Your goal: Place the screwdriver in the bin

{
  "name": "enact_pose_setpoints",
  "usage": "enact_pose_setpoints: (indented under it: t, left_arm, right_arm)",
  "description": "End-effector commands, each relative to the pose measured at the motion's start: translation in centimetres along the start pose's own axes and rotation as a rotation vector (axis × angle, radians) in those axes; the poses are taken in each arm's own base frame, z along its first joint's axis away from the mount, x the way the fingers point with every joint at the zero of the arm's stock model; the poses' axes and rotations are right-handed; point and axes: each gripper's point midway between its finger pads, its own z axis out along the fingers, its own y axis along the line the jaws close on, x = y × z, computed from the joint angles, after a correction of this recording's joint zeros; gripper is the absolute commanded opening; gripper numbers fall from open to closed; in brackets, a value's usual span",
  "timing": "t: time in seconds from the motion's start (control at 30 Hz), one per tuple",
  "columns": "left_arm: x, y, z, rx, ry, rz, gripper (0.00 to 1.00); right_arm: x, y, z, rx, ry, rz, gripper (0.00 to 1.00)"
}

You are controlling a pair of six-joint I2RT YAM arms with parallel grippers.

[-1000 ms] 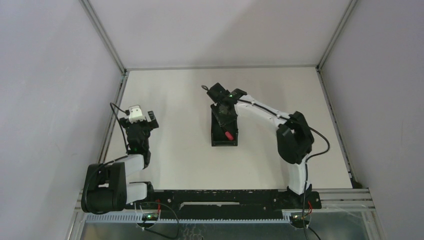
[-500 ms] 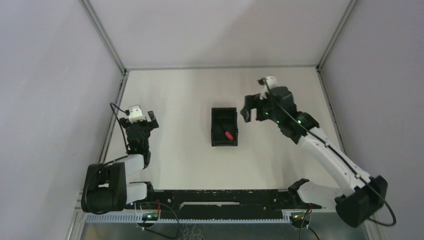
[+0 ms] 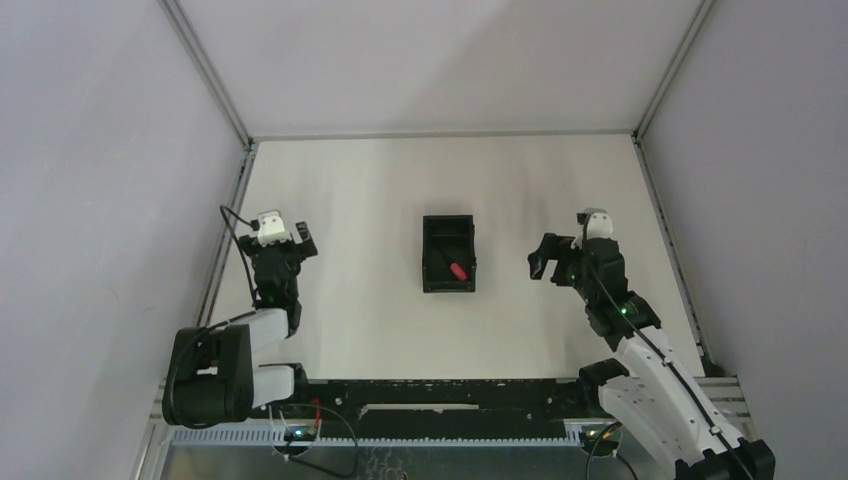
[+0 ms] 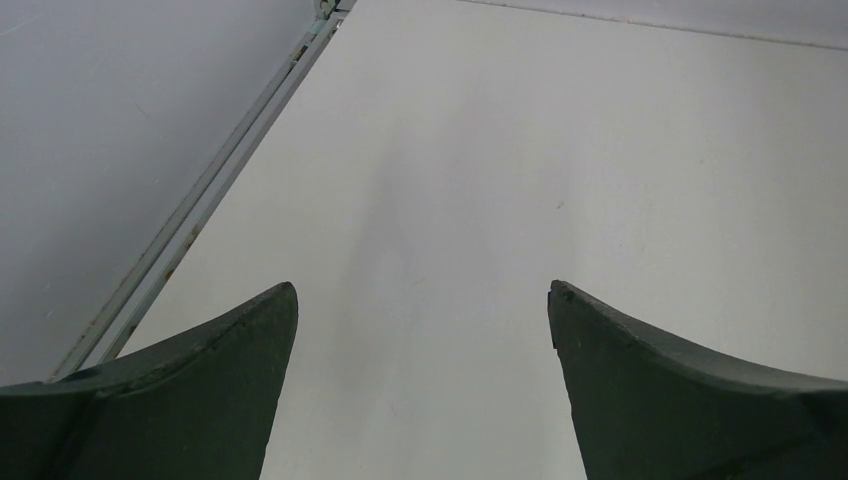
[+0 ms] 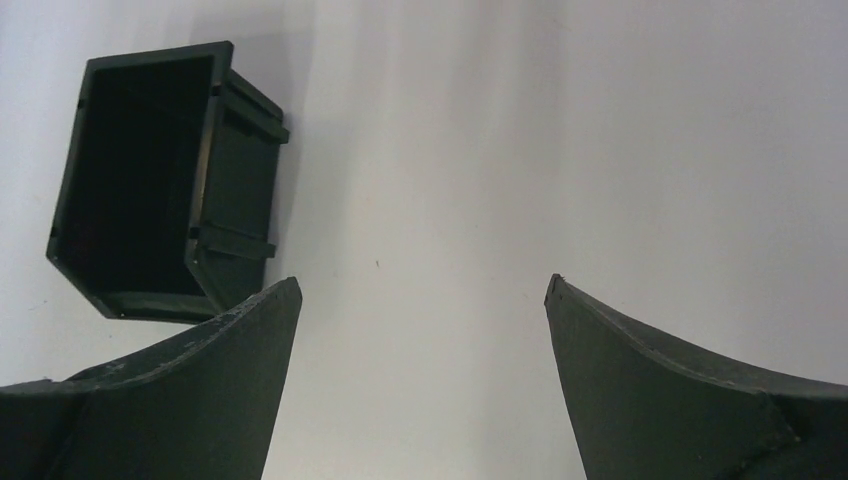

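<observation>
The black bin [image 3: 449, 254] stands in the middle of the table. The screwdriver [image 3: 455, 269] lies inside it, its red handle showing near the bin's near end. My right gripper [image 3: 549, 262] is open and empty, to the right of the bin and apart from it. The right wrist view shows the bin [image 5: 218, 190] at upper left, its inside dark, and my open gripper [image 5: 423, 290] over bare table. My left gripper [image 3: 290, 240] is open and empty at the table's left side, far from the bin; it shows over bare table in the left wrist view [image 4: 423, 290].
The white table [image 3: 360, 190] is enclosed by grey walls and metal rails, with a rail [image 4: 215, 185] along its left edge. Both arm bases sit on the black bar [image 3: 440, 395] at the near edge.
My right arm has pulled back from over the bin, swinging right and then toward the near right, gripper open. The screwdriver stays in the bin. The left arm has not moved.
</observation>
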Motion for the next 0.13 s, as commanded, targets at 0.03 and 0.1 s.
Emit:
enact_pose_setpoints:
  t: [0.03, 0.1]
  left_arm:
    - [-1.93, -0.2, 0.47, 0.006, -0.054, -0.024, 1.0]
    - [-1.93, -0.19, 0.47, 0.006, -0.054, -0.024, 1.0]
  right_arm:
    - [-1.74, -0.37, 0.21, 0.021, -0.103, 0.043, 1.0]
    - [-1.96, -0.52, 0.13, 0.029, -0.118, 0.051, 1.0]
